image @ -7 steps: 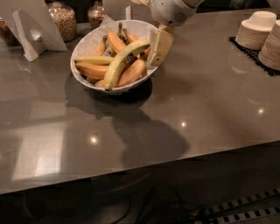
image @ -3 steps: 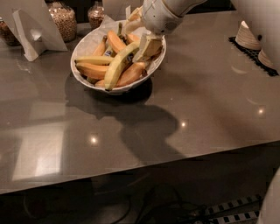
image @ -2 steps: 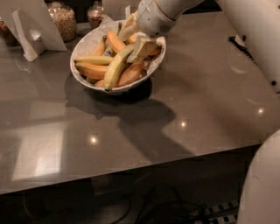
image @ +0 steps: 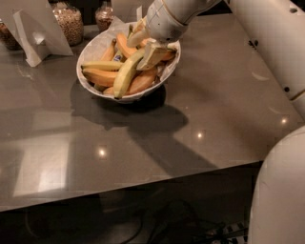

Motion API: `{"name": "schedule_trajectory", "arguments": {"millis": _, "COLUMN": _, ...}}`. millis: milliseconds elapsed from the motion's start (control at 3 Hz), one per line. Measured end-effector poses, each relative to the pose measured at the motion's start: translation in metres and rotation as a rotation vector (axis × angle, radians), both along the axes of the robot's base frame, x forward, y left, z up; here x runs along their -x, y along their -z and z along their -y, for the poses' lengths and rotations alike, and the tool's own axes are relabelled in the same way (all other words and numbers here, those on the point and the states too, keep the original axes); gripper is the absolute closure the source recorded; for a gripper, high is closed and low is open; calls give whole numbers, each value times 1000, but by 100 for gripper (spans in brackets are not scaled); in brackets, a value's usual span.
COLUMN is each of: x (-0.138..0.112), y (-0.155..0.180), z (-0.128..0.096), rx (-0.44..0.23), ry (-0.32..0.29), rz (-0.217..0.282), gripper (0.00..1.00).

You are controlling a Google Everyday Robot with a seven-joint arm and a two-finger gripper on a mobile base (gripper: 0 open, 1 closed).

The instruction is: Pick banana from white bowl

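A large, shallow white bowl (image: 89, 48) stands on the grey table at the back, holding several bananas. A long yellow-green banana (image: 125, 74) lies on top, pointing up toward the right rim. The others are more orange (image: 97, 76). My gripper (image: 144, 45) reaches down into the bowl's far right side. Its fingers (image: 151, 54) are spread apart, one on each side of the upper end of the yellow-green banana. It holds nothing.
Three glass jars (image: 69, 21) (image: 105, 14) and a white card stand (image: 35, 28) are behind and to the left of the bowl. My white arm (image: 271, 47) crosses the right side. The table's front edge (image: 143, 183) runs below.
The gripper has moved left and lower from the bowl's right rim into the bowl, onto the end of the yellow-green banana. The bananas have not shifted.
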State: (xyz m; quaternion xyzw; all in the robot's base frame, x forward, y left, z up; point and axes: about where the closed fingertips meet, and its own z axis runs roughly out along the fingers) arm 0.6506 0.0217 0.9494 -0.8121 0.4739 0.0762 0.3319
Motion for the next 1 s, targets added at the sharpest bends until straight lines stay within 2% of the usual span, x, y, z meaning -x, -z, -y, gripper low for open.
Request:
{"name": "schedule_trajectory", "arguments": {"millis": 667, "x": 2, "y": 13, "z": -4, "rx": 4, "ry": -15, "rz": -40, "gripper": 50}}
{"name": "schedule_trajectory", "arguments": {"millis": 1000, "x": 4, "y": 15, "z": -3, "rx": 7, "ry": -17, "rz": -49, "gripper": 69}}
